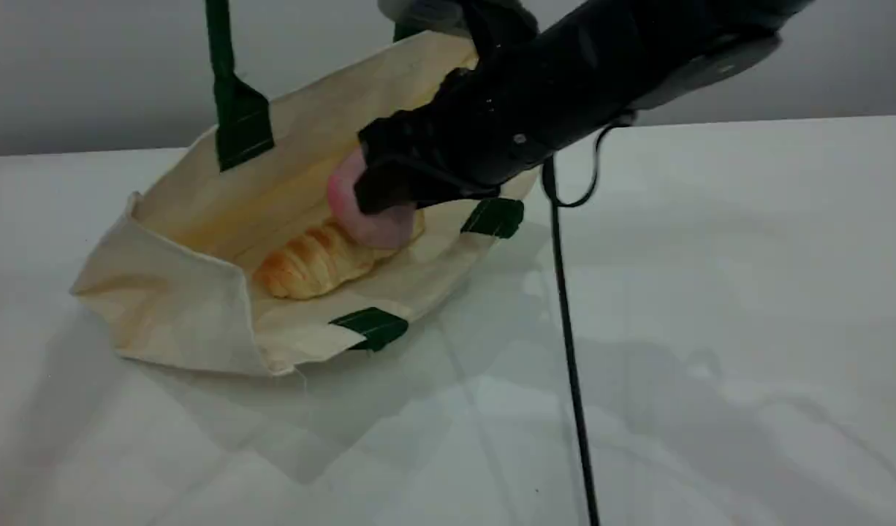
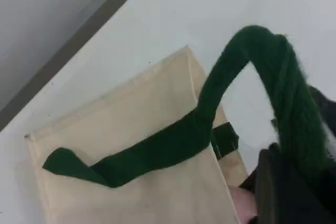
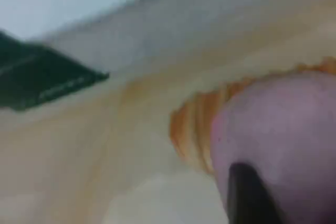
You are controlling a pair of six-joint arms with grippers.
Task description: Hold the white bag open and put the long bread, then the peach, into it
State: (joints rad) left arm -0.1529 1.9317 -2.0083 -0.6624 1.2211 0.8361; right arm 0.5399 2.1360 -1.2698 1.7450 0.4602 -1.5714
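Overhead: right gripper [image 1: 378, 201] clamped on the peach [image 1: 367, 219], inside the white bag [image 1: 177, 307], touching the long bread [image 1: 316, 263]. Left wrist: left gripper [image 2: 286, 192] pinched shut on green handle [image 2: 283, 93]. Right wrist: peach against bread. Risk: peach rolling out if handle sags.

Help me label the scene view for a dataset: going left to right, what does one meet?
Upright green handle → long bread → peach in the right gripper → black cable. All but the cable lie within the white bag.
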